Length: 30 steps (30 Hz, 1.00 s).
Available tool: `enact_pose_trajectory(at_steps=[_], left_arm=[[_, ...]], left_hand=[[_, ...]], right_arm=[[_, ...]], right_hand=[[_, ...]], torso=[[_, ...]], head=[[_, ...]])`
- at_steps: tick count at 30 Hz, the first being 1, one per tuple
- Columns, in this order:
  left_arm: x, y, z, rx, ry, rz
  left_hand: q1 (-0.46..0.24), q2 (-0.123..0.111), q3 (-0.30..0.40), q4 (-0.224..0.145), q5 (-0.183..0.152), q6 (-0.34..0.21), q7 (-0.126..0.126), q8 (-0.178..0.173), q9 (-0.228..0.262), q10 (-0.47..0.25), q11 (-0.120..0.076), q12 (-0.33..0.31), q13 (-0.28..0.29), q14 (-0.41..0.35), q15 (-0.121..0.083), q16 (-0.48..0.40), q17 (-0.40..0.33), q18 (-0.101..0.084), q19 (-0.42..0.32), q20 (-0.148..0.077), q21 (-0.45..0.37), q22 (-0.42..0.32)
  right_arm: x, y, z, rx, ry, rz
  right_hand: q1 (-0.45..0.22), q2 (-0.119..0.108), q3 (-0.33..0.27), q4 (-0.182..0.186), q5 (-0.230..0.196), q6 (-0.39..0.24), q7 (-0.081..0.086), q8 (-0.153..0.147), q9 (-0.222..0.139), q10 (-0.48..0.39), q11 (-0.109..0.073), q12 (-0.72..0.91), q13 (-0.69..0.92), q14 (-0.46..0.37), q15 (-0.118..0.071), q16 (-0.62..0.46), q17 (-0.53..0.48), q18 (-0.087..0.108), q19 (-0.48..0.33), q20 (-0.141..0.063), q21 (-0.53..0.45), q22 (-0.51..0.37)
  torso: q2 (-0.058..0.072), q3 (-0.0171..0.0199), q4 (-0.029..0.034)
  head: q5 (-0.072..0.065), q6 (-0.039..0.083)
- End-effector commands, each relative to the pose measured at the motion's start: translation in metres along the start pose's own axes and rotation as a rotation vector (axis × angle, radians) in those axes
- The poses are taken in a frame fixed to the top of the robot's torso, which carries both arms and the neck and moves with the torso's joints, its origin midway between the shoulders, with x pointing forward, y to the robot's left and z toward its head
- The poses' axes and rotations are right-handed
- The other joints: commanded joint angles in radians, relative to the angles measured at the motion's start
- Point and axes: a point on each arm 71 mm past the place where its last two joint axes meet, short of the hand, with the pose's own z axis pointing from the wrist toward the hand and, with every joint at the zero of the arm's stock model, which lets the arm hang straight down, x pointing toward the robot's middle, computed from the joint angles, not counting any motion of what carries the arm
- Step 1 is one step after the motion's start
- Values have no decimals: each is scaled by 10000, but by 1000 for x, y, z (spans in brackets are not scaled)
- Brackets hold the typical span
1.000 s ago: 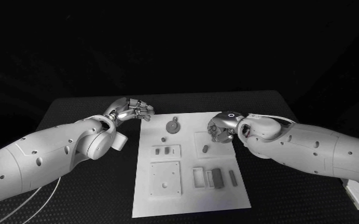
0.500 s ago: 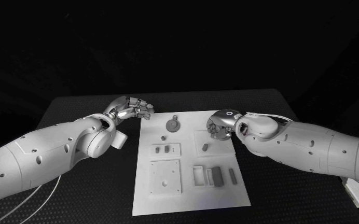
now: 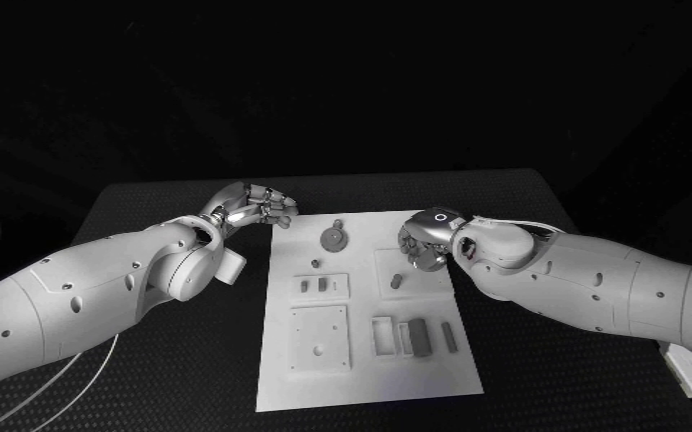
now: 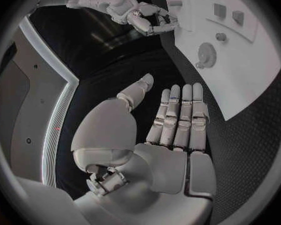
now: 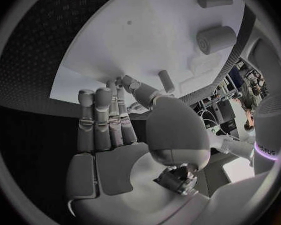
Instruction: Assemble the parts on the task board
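The white task board (image 3: 361, 372) lies in the middle of the black table. On it are grey parts: a round disc (image 3: 333, 240), a short peg (image 3: 394, 282), a square plate (image 3: 319, 337), a dark block (image 3: 418, 335) and a thin bar (image 3: 449, 337). My left hand (image 3: 257, 205) hovers off the board's far left corner, fingers straight and apart, holding nothing (image 4: 172, 130). My right hand (image 3: 426, 240) hangs over the board's far right edge, fingers extended and empty (image 5: 115, 130). In the right wrist view the peg (image 5: 167, 80) stands just beyond the thumb, apart from it.
Two small pieces sit in a recess (image 3: 320, 287) and a rectangular frame (image 3: 382, 337) lies beside the dark block. Black table (image 3: 173, 372) surrounds the board on both sides. The left wrist view shows the board (image 4: 240, 75), the disc (image 4: 206, 52) and my right hand (image 4: 147, 17).
My right hand has drawn slightly to the left over the board. The left hand has barely moved, and the parts lie as before.
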Motion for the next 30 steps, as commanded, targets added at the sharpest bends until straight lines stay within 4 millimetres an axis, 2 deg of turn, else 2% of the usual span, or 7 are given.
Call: enact_pose_trajectory(at_steps=[1,8,17,30], left_arm=[[1,-2,0,91,124,-85],[1,-2,0,87,123,-83],[3,-2,1,98,158,-81],[3,-2,1,137,158,-69]], left_hand=[[83,7,-18,-19,-16,-8,39,21,-11,62,32,28,-16,72,4,-58,20,105,79,12,-33,-15],[94,3,-21,-22,-16,-10,42,20,-14,62,33,26,-25,80,5,-65,26,109,85,14,-34,-17],[111,2,-22,-24,-15,-14,46,20,-19,62,35,24,-40,87,8,-78,35,115,90,18,-38,-22],[125,12,-24,-17,-14,-14,49,22,-24,67,35,24,-58,101,9,-95,48,121,101,23,-42,-28]], right_arm=[[17,-1,-4,83,864,-408],[17,0,-4,45,782,-463],[14,3,-5,-82,378,-361],[10,5,-7,-175,-138,-256]], right_hand=[[142,78,102,-59,-5,102,-29,69,-8,193,-81,-10,71,57,-58,-62,23,533,58,-63,65,26],[369,31,191,-71,-12,206,-78,131,4,290,-113,1,170,59,-86,-83,53,533,45,-95,62,68],[354,66,170,-59,-15,399,-155,242,43,484,-192,56,316,176,-162,-41,116,533,153,-123,116,125],[290,73,193,-50,-12,591,-249,394,184,705,-287,108,510,280,-257,-3,208,533,276,-182,156,187]], torso=[[-4,-4,0],[-4,-3,-4],[-1,6,-1],[-5,-4,-2]], head=[[-10,-9],[-6,20],[-10,50],[-63,67]])
